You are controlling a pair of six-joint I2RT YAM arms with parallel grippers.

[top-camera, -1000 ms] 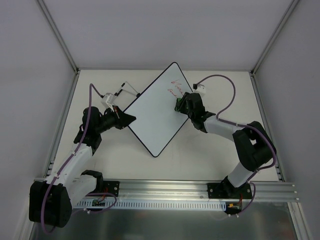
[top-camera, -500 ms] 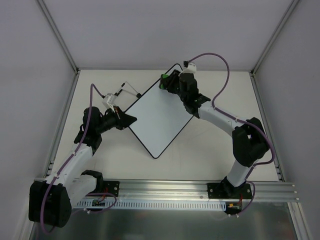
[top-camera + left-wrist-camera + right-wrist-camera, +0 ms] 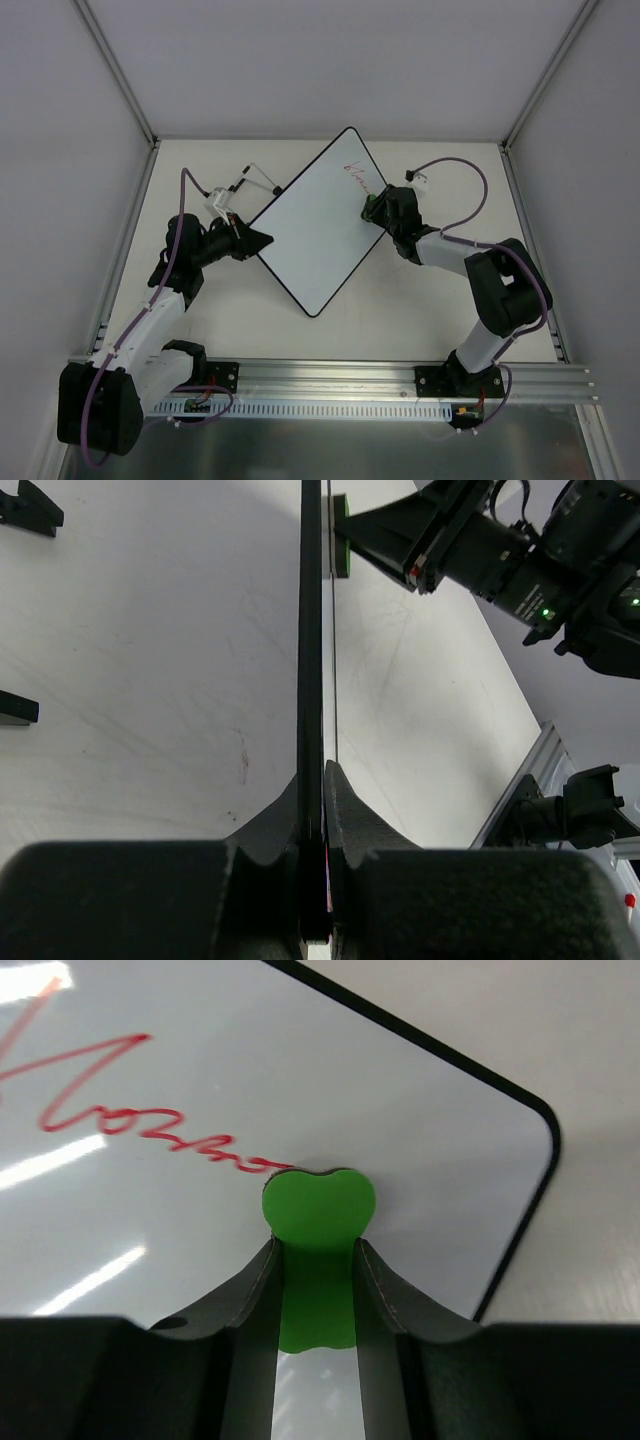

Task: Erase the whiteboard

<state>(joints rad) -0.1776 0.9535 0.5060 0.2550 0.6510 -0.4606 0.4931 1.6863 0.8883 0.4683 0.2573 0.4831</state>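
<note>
The whiteboard point(image 3: 312, 228) is held tilted above the table, turned like a diamond, with a line of red handwriting point(image 3: 353, 176) near its far corner. My left gripper point(image 3: 262, 238) is shut on the board's left corner. In the left wrist view the black rim point(image 3: 311, 630) runs edge-on between the jaws of that gripper point(image 3: 322, 780). My right gripper point(image 3: 373, 207) is shut on a green eraser point(image 3: 318, 1208), which presses flat on the board point(image 3: 420, 1110) at its right corner. The eraser sits just at the end of the red writing point(image 3: 110, 1110).
A small white and black object point(image 3: 240, 184) lies on the table beyond the left gripper. Two small black pieces point(image 3: 25, 505) point(image 3: 15, 708) rest on the tabletop left of the board. White walls close in both sides. An aluminium rail point(image 3: 400, 376) runs along the near edge.
My right gripper swept the eraser up to the board's far corner and back to its right corner. The lower red line is gone and one line is left. The left arm held still.
</note>
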